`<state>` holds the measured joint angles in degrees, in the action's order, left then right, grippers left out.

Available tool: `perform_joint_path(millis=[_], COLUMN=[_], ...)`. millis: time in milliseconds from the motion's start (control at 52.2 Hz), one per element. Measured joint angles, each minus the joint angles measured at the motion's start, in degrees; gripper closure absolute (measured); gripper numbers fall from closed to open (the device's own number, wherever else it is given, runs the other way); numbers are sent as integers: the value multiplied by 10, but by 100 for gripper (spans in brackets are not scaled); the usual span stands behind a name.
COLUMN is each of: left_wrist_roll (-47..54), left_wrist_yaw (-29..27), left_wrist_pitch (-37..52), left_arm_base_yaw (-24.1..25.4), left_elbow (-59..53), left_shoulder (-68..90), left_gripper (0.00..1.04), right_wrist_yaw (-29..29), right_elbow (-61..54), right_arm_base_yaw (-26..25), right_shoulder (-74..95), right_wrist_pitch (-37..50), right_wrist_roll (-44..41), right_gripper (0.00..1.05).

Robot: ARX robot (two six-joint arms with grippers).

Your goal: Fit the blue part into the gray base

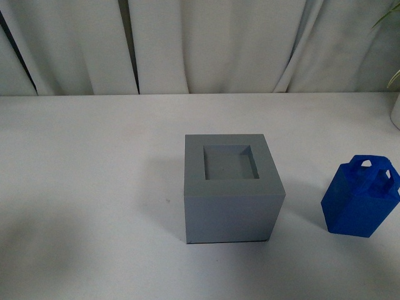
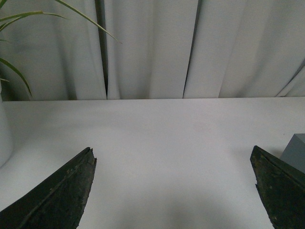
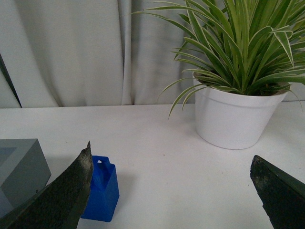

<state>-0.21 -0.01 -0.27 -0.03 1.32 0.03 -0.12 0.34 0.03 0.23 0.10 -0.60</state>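
Note:
The gray base point(image 1: 231, 187) stands near the middle of the white table, its square recess facing up and empty. The blue part point(image 1: 362, 197) stands upright on the table to the right of the base, apart from it, loop handle on top. Neither arm shows in the front view. My left gripper point(image 2: 174, 191) is open over bare table, with a corner of the gray base point(image 2: 296, 151) beside one finger. My right gripper point(image 3: 171, 191) is open and empty; the blue part point(image 3: 101, 188) stands just past one finger point(image 3: 66, 195), with the gray base point(image 3: 19, 167) to its left.
A white pot with a green plant point(image 3: 238, 114) stands on the table beyond the right gripper; its edge shows in the front view point(image 1: 395, 109). Another pot edge point(image 2: 4, 138) and leaves are by the left gripper. White curtains point(image 1: 200, 44) hang behind the table.

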Motion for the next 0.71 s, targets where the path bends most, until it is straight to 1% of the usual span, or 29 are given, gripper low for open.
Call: perform_joint_path(millis=[708], left_wrist_roll=[0], left_wrist_yaw=[0], left_wrist_pitch=[0], left_arm_base_yaw=[0], left_elbow=[0], left_shoulder=[0], left_gripper=[6], right_wrist_yaw=[0], right_elbow=[0], right_arm_base_yaw=[0], right_shoulder=[0], right_wrist_pitch=[0], right_wrist_roll=[0], right_gripper=[7])
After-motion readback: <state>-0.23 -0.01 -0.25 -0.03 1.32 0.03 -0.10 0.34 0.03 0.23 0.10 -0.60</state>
